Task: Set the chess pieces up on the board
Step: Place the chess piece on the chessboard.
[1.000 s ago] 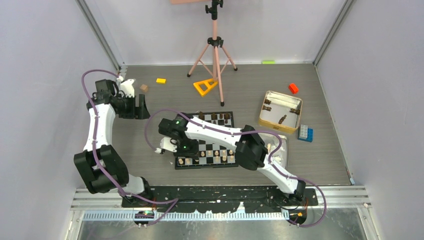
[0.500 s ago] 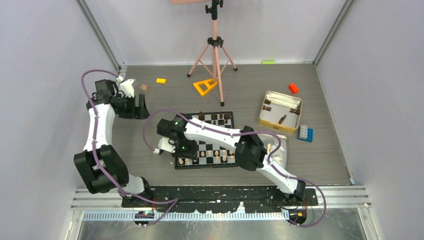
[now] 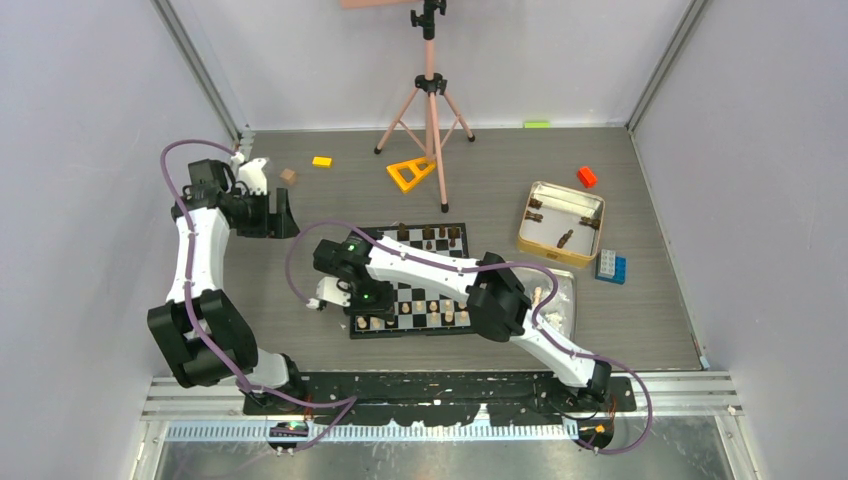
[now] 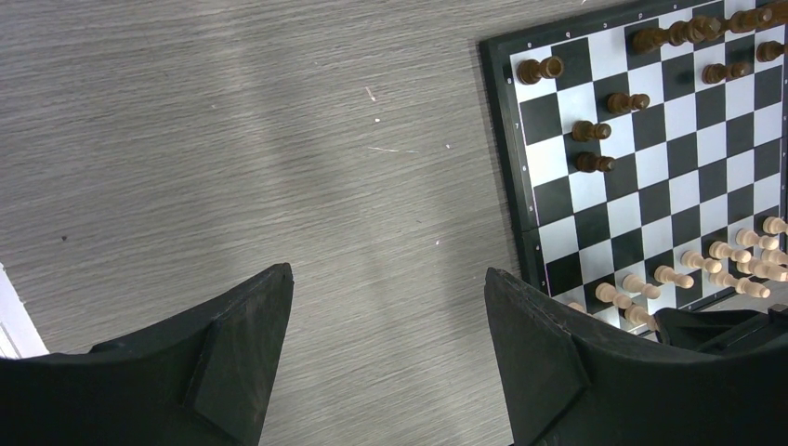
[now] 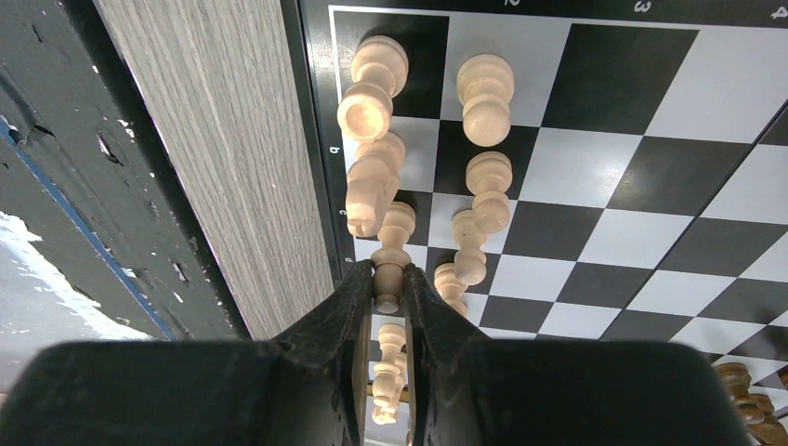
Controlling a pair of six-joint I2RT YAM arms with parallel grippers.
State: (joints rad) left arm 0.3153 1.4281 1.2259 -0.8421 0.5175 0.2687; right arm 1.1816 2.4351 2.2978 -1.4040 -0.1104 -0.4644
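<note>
Top external view shows the grey surface (image 3: 480, 190) with the board (image 3: 418, 293) at its middle, a little toward the near edge. My right arm (image 3: 440, 268) reaches across the board to the board's near left corner. My left arm (image 3: 200, 250) bends toward the far left corner of the surface, well apart from the board. Toward the right edge lies a gold-rimmed tin (image 3: 560, 205) with a few dark pieces (image 3: 565, 238) in it.

Seen from its wrist, my left hand (image 4: 386, 297) is spread wide with nothing between the fingers, over bare surface beside the board. My right hand (image 5: 387, 283) is narrow, pinched on one light piece (image 5: 391, 243) in the outermost row by the board's border. I cannot tell whether its base touches the square. Other light pieces (image 5: 485, 186) stand in two rows just beside it, and more dark pieces stand along the opposite side of the board.
</note>
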